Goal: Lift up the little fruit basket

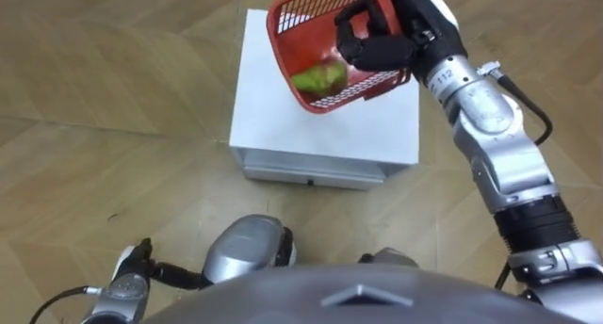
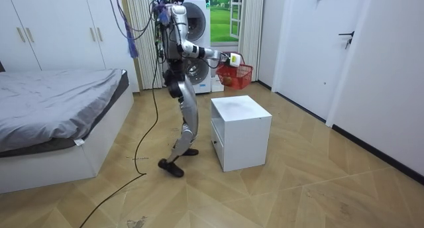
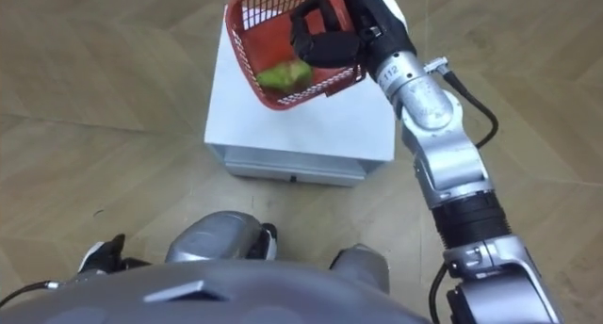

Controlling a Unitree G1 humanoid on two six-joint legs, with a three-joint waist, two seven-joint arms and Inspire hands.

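The basket [image 1: 294, 13] is off the worktop [image 1: 330, 131], hanging in the air above its far right corner, with the right hand [image 1: 372, 43] clenched on its near side; whether the fingers are round the rim or a handle I cannot tell. The main risk I see is the tilt. The basket hangs at a slant with its opening turned partly sideways, and the green fruit [image 1: 318, 77] lies low against the mesh wall near the lip. Any further tipping or a jolt of the arm could roll the fruit out onto the worktop or the floor [image 1: 113, 126]. The grip is on one side only, so the load hangs off-centre and the basket could swing or twist in the fingers. The arm is stretched well out from the body, and in the room view the robot stands with one foot ahead of the other beside the worktop, so a sway in its stance would carry straight to the basket. The left hand [image 1: 127, 284] hangs low by the robot's side, and its fingers are wide open. The worktop is a small white box with a plain flat top and a drawer front. It stands on a wooden herringbone floor, with a bed [image 2: 59, 95] on the room view's left, a washer [image 2: 199, 29] behind the robot and a door [image 2: 318, 56] to the right.
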